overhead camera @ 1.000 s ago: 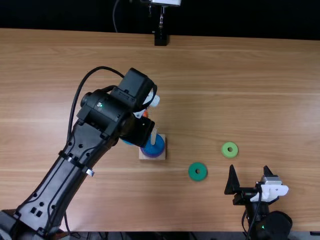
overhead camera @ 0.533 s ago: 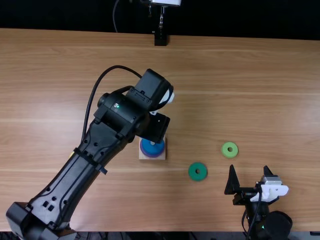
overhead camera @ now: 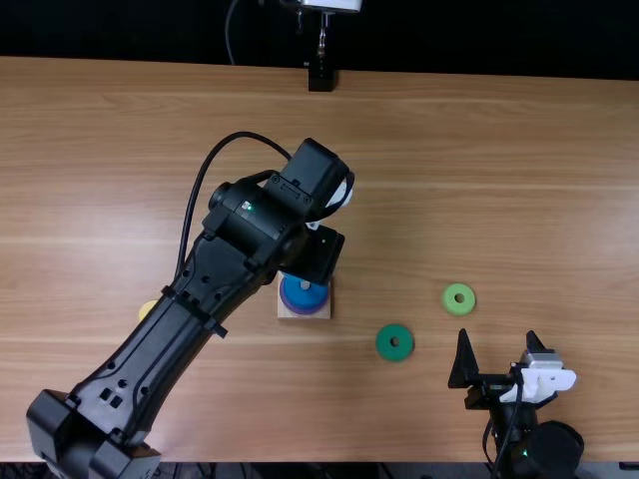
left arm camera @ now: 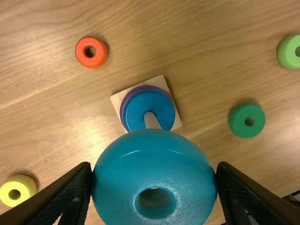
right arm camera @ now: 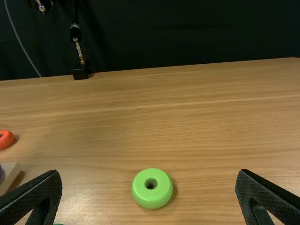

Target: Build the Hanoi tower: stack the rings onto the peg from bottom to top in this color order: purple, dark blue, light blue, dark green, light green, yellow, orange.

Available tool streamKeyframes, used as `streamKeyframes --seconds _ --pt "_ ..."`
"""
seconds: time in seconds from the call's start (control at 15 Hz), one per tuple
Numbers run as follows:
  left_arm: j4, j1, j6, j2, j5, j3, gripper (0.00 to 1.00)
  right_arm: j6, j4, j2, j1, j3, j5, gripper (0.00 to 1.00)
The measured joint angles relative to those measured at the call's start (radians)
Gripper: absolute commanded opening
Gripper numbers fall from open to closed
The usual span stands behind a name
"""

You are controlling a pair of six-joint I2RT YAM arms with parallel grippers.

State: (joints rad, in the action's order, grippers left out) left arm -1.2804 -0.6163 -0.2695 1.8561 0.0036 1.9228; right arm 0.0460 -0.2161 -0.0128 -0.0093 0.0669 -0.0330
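Hanoi tower parts: the yellow ring point(left arm camera: 23, 187) lies on the surface point(overhead camera: 549, 200), leftmost. The orange ring point(left arm camera: 100, 52) lies apart from the base point(left arm camera: 176, 123). Your left gripper point(left arm camera: 154, 173) is clamped on the light blue ring point(left arm camera: 152, 164), held clear of the peg point(left arm camera: 151, 119). On the peg, the purple ring point(left arm camera: 145, 87) sits lowest with the dark blue ring point(left arm camera: 136, 112) above it. The dark green ring point(overhead camera: 384, 344) and light green ring point(overhead camera: 450, 298) follow; your right gripper point(overhead camera: 497, 335) stands with its fingers apart, empty.

Judged step: seat the light blue ring. Keep it level and align its hole with the peg before you lower it. Descend slowly; if the rim catches the peg tip, raise and re-centre rather than press. Release only when the ring rests flat on the dark blue one.

Note these limits. In the top view, your left arm covers part of the yellow ring. In the left wrist view, the carried ring hides part of the base and is cut off below; its height over the peg is hard to judge. In the right wrist view, the edge crops the base.
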Motion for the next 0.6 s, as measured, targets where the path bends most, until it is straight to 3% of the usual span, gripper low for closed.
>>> streamKeyframes --seconds 0.6 --pt "0.003 -0.026 0.000 0.017 0.000 0.002 0.00 0.000 0.000 0.000 0.000 0.000 0.000 1.00"
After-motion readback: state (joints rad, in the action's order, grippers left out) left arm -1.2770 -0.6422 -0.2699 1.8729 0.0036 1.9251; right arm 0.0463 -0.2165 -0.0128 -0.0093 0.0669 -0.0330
